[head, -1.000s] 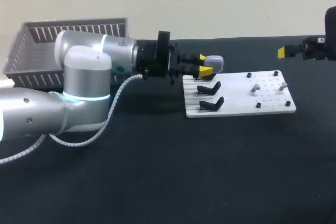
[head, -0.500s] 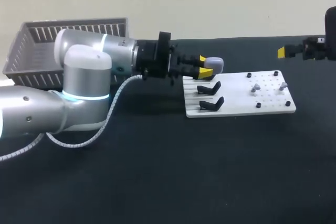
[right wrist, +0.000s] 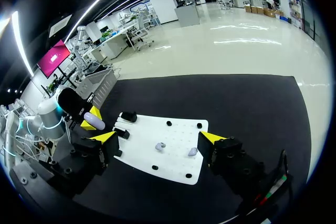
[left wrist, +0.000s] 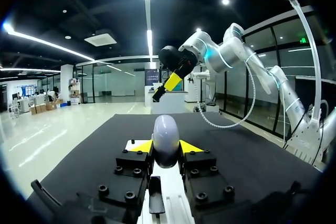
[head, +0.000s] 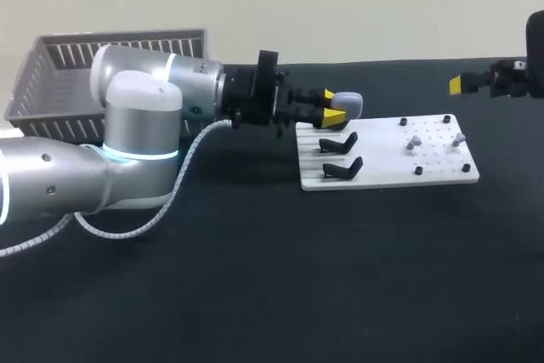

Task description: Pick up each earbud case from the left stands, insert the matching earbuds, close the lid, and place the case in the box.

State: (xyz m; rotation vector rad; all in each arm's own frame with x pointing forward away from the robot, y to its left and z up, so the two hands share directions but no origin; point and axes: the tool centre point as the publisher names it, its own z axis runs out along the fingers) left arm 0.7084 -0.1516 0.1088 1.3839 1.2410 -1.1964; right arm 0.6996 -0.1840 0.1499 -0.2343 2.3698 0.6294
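Yellow-tipped left gripper [head: 333, 108] grips a pale grey, egg-shaped earbud case [head: 349, 102] from both sides, holding it over the far end of the white pegboard [head: 387, 172], just beyond two empty black stands [head: 339, 142]. Right gripper [head: 459, 84] hangs wide open and empty; two small grey earbuds [head: 414, 139] sit on the pegboard. This looks like the pickup step; next, the case likely needs presenting with its lid open for the earbuds.

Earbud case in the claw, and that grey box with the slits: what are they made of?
The earbud case, held in the left claw, looks like smooth hard plastic, pale grey with a soft sheen on its rounded shell. The box is probably moulded plastic too, matte grey: its walls are thin, even slats. Looks alone can't prove it.
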